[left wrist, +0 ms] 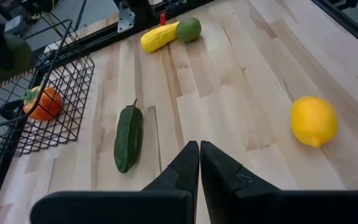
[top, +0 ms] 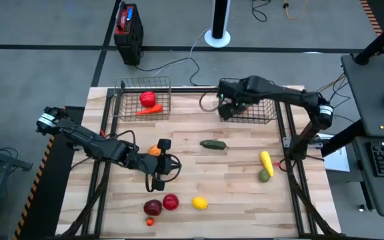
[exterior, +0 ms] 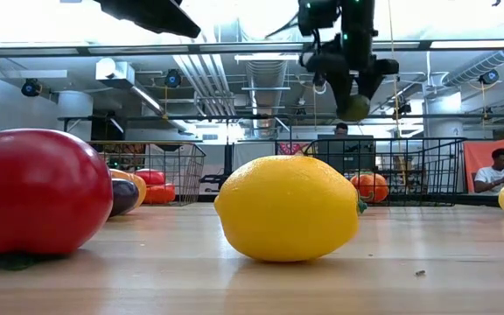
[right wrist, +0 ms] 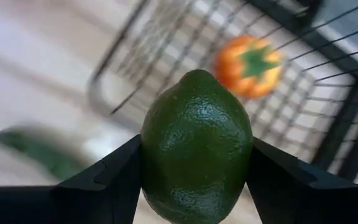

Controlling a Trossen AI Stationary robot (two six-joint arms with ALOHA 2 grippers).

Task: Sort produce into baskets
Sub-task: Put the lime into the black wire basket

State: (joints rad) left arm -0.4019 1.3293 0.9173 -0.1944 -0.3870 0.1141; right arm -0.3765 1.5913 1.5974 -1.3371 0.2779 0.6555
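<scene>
Two dark rectangular wire-mesh baskets (top: 145,100) are partly filled at the far edge: two red and orange pieces in the left one, an orange tomato (right wrist: 248,66) in the right. Seven or so pieces are left loose. Above the right basket (top: 253,107), a dark green lime (right wrist: 196,146) is gripped by the right gripper (right wrist: 196,180); the left gripper (left wrist: 199,163), shut and empty, is held mid-table.

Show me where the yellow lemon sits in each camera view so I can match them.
High view: lemon near the table's front edge, right of the red pieces.
Low view: centre foreground.
Left wrist view: alone on bare wood, apart from the cucumber.
Right wrist view: not in it.
Shared landmark: the right basket.
</scene>
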